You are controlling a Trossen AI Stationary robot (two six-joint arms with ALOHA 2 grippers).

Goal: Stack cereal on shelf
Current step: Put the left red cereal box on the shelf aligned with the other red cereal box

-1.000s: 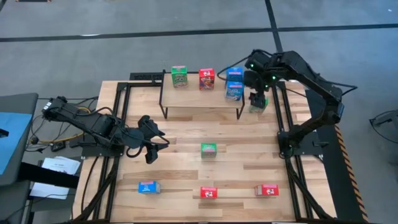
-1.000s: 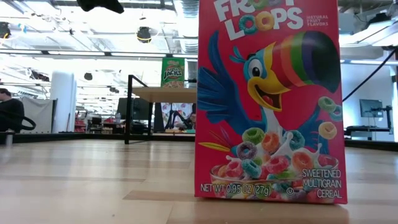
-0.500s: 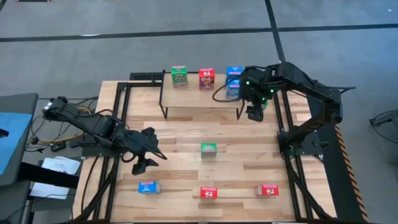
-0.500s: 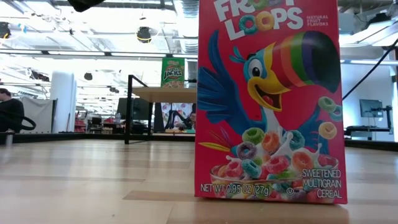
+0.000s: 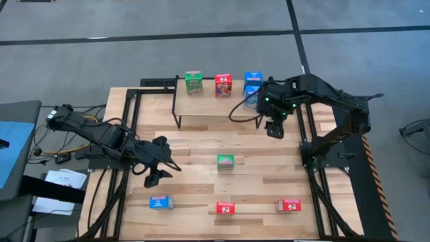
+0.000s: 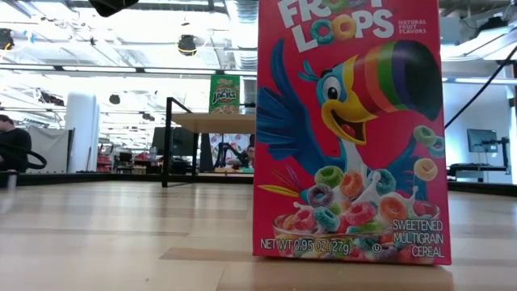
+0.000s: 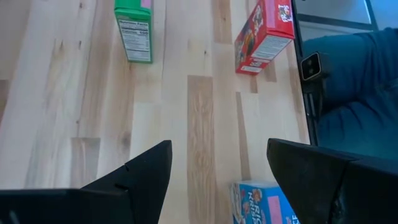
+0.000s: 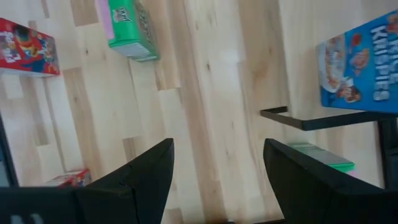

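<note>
The left gripper [image 5: 158,176], open and empty, hovers near the blue cereal box [image 5: 160,202], nearer than the right arm.

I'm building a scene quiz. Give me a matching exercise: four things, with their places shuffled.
1 green shelf box
2 loose blue box
3 left gripper
4 right gripper

a open, by the shelf's right end
b shelf's left end
c tabletop, high view's lower left
d open, near the loose blue box

Pairs: 1-b; 2-c; 3-d; 4-a
</note>
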